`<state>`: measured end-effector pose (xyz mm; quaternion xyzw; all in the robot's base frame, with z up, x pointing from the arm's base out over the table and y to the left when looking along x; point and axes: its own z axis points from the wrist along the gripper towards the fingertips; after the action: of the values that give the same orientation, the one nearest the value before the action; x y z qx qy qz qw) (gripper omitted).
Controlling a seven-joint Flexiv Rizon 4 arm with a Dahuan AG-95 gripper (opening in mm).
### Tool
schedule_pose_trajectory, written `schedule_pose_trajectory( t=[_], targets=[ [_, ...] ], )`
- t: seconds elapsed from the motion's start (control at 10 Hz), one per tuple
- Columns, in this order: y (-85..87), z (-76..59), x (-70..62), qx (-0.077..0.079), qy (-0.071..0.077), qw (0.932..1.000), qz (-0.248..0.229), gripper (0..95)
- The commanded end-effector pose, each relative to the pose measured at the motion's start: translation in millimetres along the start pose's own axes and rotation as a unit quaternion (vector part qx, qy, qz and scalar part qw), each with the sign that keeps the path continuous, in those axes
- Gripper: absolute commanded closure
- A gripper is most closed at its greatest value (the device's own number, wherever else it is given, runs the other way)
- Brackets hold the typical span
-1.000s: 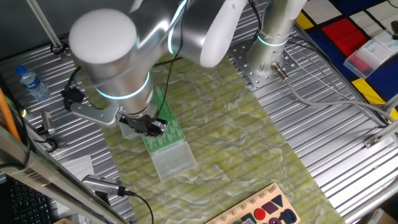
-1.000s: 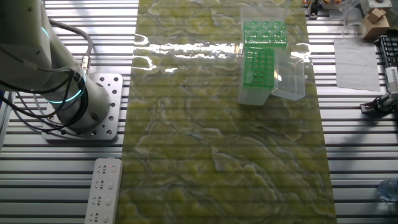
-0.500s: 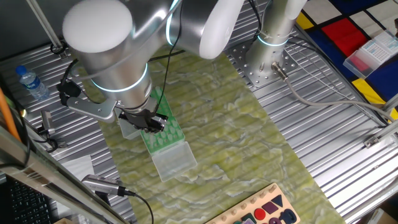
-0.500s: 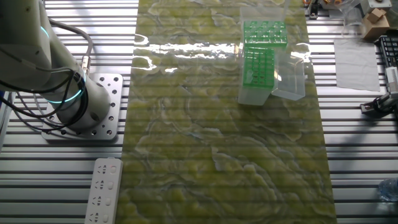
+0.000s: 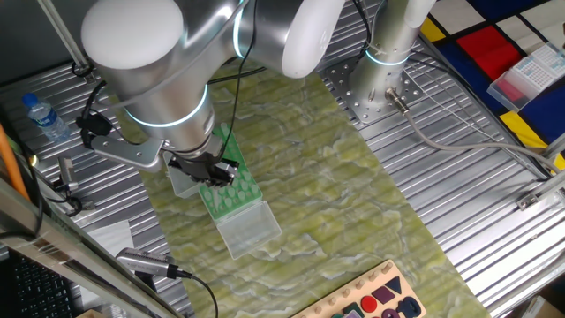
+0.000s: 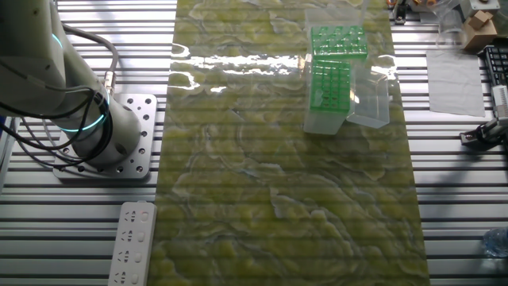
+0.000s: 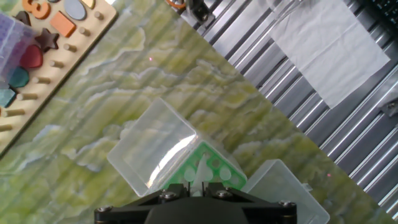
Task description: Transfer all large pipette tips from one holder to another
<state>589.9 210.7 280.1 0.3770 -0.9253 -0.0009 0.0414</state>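
Now | large pipette tips (image 7: 200,176): pale whitish cone in green rack (image 7: 214,165) | hand (image 7: 200,186): clamped on it

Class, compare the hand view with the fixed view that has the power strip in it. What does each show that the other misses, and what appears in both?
Of the two, only the hand view shows the wooden shape puzzle board at its upper left, and the dark base of the gripper at its bottom edge.

Of the two, only that fixed view shows the white power strip, the arm's round base on its bolted plate, and two green racks, the nearer rack and the farther rack, from above.

Both show the green marbled mat, a green rack with its clear open lid, and white paper on the slatted table.
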Motion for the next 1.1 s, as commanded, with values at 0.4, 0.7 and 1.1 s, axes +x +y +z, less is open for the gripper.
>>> schedule_pose_trajectory(
  t=[0.4, 0.7, 1.1],
  targets=[
    [2.6, -2.8, 1.8, 0.001, 0.004, 1.0, -0.008, 95.0],
    [2.6, -2.7, 1.7, 0.003, 0.005, 0.9999, -0.008, 95.0],
    [2.6, -2.7, 1.7, 0.016, 0.008, 0.9998, 0.001, 95.0]
  ],
)
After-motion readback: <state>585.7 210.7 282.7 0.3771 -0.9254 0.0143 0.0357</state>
